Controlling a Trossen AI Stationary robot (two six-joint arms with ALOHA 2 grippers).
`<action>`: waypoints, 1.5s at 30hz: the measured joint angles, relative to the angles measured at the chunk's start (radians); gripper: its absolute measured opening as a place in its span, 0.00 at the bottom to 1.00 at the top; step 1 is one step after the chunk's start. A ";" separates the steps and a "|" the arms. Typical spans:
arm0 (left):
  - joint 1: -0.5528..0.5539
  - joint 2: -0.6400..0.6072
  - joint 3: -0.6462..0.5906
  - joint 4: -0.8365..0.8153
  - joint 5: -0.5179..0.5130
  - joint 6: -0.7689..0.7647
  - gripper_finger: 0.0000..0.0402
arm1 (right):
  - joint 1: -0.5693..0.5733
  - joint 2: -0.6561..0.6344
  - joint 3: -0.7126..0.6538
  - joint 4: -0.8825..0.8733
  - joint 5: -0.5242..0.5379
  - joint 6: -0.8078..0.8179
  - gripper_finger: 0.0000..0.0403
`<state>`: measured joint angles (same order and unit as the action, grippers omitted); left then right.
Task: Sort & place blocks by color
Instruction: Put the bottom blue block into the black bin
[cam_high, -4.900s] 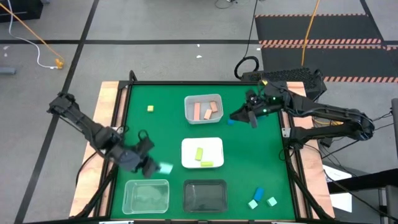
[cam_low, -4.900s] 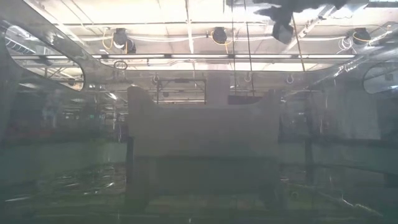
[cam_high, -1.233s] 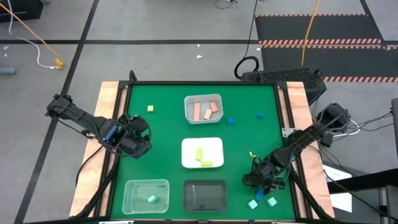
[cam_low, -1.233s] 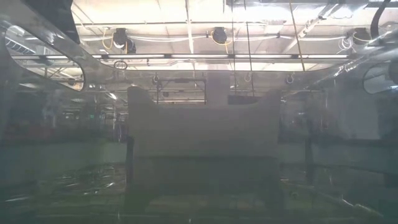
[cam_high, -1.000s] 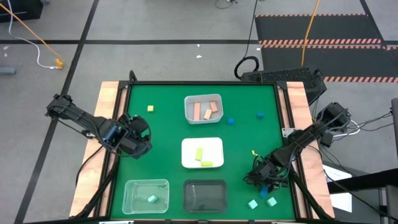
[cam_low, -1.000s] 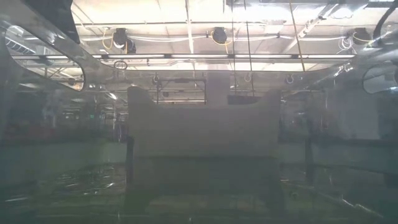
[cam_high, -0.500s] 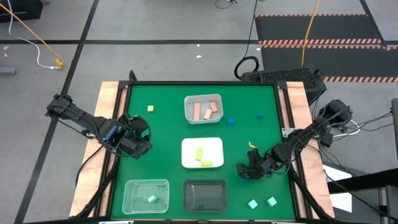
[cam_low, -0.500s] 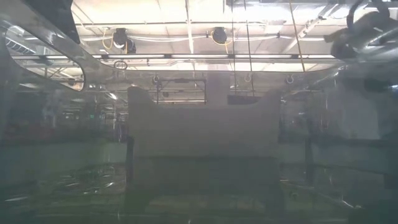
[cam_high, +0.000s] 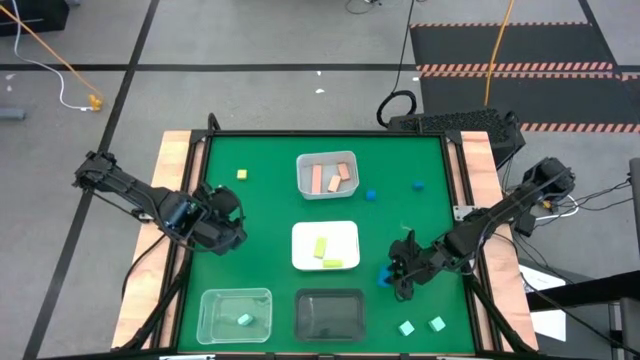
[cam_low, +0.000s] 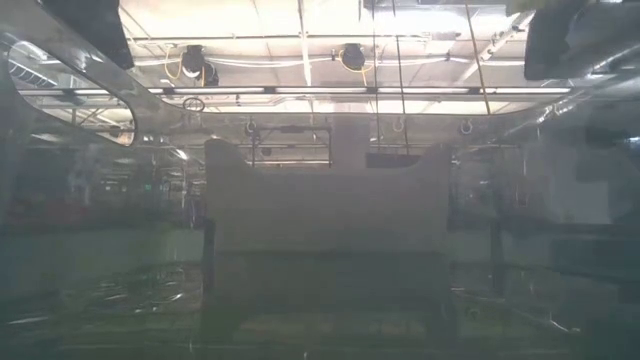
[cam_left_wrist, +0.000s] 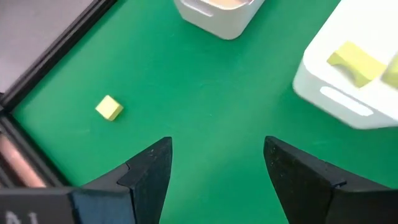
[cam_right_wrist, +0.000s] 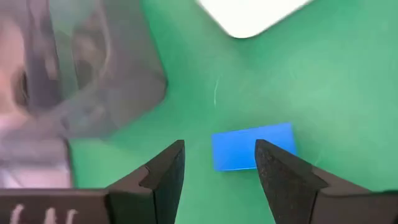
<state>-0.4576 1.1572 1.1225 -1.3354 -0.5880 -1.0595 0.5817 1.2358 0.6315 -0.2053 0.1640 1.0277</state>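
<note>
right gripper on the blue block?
Not touching. In the right wrist view the blue block shows between the right gripper's fingers, but lies below them.

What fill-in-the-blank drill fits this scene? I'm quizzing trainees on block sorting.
1. The white tray holds two ____ blocks.
2. The right claw hovers above a ____ block.
3. The clear tray holds one ____ block.
4. The loose yellow cube lies ahead of the ____ claw.

Missing words: yellow-green; blue; mint; left
</note>
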 joint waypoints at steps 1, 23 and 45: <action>0.000 0.000 0.000 0.014 0.000 -0.007 0.64 | -0.004 0.001 0.000 0.001 0.000 -0.047 0.46; 0.000 0.000 0.000 0.326 -0.044 0.181 0.64 | -0.094 0.006 0.002 0.049 -0.060 0.721 0.46; 0.234 -0.127 0.001 0.156 -0.037 0.866 0.64 | -0.163 0.139 0.023 -0.028 -0.244 1.347 0.46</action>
<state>-0.2232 1.0306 1.1236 -1.1790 -0.6252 -0.1939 0.4188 1.3746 0.6542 -0.2335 -0.0800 2.3748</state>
